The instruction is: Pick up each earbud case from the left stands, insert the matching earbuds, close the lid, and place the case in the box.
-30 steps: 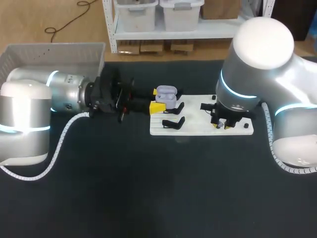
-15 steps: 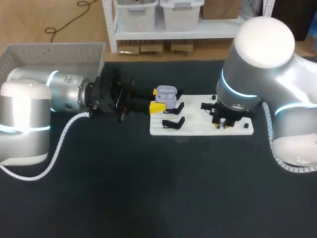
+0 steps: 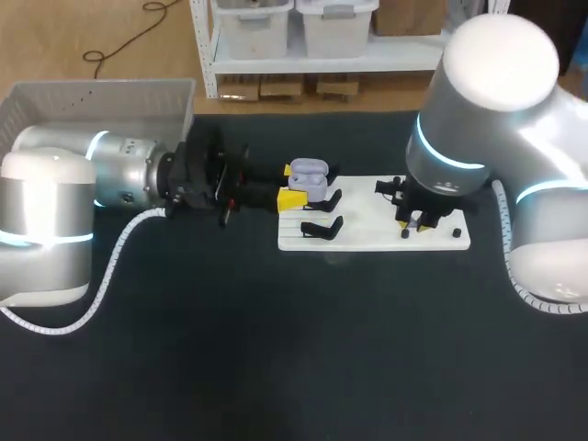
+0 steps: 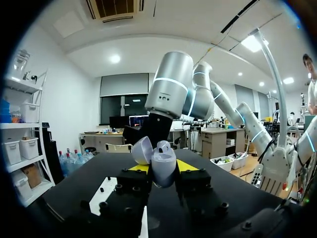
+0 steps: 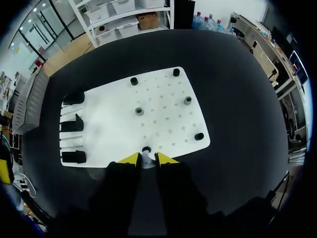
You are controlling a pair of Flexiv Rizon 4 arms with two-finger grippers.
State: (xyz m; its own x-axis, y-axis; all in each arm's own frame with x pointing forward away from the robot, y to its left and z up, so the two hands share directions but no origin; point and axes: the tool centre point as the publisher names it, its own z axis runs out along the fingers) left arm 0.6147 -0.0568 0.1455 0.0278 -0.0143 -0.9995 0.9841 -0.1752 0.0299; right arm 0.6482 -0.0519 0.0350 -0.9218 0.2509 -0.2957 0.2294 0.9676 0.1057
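My left gripper [image 3: 292, 195] holds a lavender earbud case [image 3: 308, 175] over the left end of the white board [image 3: 367, 241]. In the left wrist view the gripper [image 4: 163, 171] is shut on the case [image 4: 163, 166], whose lid [image 4: 142, 150] stands open. My right gripper [image 3: 415, 223] hangs over the board's right part. In the right wrist view its yellow tips pinch a small pale earbud [image 5: 146, 158] from both sides, a little above the board [image 5: 114, 129]. A black holder [image 5: 146, 149] sits just ahead of the tips.
Black case stands [image 3: 322, 228] line the board's left end, seen also in the right wrist view [image 5: 73, 123]. Several small black holders [image 5: 139, 111] dot the board. A grey box [image 3: 92, 101] stands at the back left. The black table [image 3: 294, 367] surrounds the board.
My right gripper's fingers have drawn together on the earbud, and the right arm has risen slightly over the board. The left arm and the case have not moved.
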